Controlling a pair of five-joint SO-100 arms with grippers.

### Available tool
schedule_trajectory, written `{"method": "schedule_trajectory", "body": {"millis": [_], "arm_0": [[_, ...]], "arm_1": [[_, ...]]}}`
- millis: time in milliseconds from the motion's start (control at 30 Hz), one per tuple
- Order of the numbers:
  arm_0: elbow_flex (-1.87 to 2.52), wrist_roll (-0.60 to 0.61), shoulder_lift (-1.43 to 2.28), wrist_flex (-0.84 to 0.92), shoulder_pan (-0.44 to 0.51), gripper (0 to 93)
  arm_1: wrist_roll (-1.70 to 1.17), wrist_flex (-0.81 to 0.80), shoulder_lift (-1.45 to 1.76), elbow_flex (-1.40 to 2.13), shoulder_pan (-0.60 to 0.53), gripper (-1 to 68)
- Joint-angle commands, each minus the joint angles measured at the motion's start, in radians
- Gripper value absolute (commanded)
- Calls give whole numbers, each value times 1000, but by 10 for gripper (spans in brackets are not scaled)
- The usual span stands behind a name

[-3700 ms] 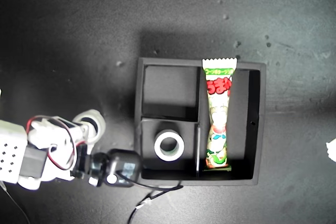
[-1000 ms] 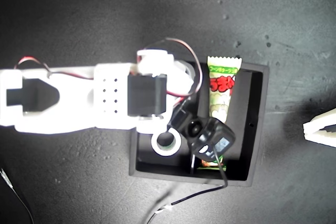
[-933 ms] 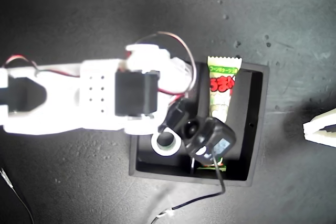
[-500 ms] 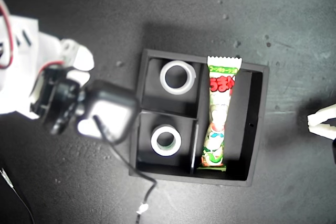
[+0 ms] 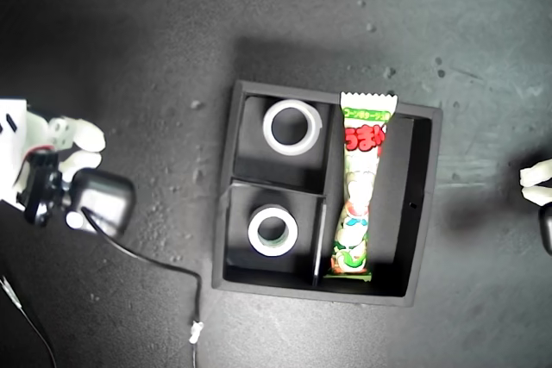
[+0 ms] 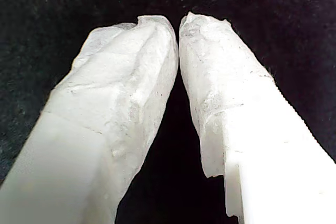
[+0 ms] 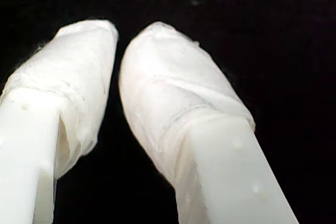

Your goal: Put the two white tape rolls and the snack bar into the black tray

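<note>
Sitting filled on the dark worktop [image 5: 129,40], the black tray [image 5: 424,204] holds all three items in the exterior view. One white tape roll [image 5: 291,127] lies flat in the small compartment at the tray's upper left in that view. The other white tape roll [image 5: 272,230] lies flat in the small compartment just below it. The snack bar [image 5: 360,187] fills the long compartment beside them, its upper crimped end resting over the tray's rim. Its red lettering and the green band above it are too small to read.

An arm [image 5: 34,170] is cut off at the exterior view's left edge, with a black cable [image 5: 164,266] trailing from it. Another arm [image 5: 536,185] barely shows at the right edge (which is first and which second cannot be told).

Only the wrist views show the jaws closely. My first end effector [image 6: 178,22] is clenched, tips almost touching, grasping nothing. My second end effector [image 7: 118,32] is drawn nearly together with a slim dark gap, also empty. Both wrist views show only blackness beyond the white-wrapped fingers.
</note>
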Motion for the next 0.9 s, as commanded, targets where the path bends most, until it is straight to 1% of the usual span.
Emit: {"method": "schedule_trajectory", "body": {"millis": [0, 67, 133, 167, 233, 333, 467, 600, 667, 733, 800, 867], "arm_0": [[106, -26, 129, -63, 25, 0], [206, -34, 258, -92, 35, 0], [310, -38, 437, -86, 43, 0], [362, -40, 554, -66, 46, 0], [449, -40, 833, 60, 49, 0], [471, -38, 851, 83, 43, 0], [502, -29, 853, 71, 38, 0], [506, -37, 853, 86, 34, 0], [506, -117, 851, 147, 44, 1], [506, -138, 841, 218, 48, 1], [506, -144, 834, 301, 54, 1], [506, -186, 848, 390, 61, 2]], "arm_1": [[32, 35, -8, 11, 106, -6], [52, 43, -8, 11, 164, -6], [57, 44, -8, 11, 212, -6], [57, 43, -8, 11, 227, -6], [48, 29, -8, 11, 242, -6], [52, 44, -9, 11, 250, -6], [29, 52, -9, 11, 247, -5], [-2, -12, -9, 11, 196, -2], [-49, -52, -9, 11, 193, -2], [-48, -57, -9, 11, 169, -1], [-61, -28, -9, 11, 158, -1], [-166, 12, -9, 11, 169, 0]]}}
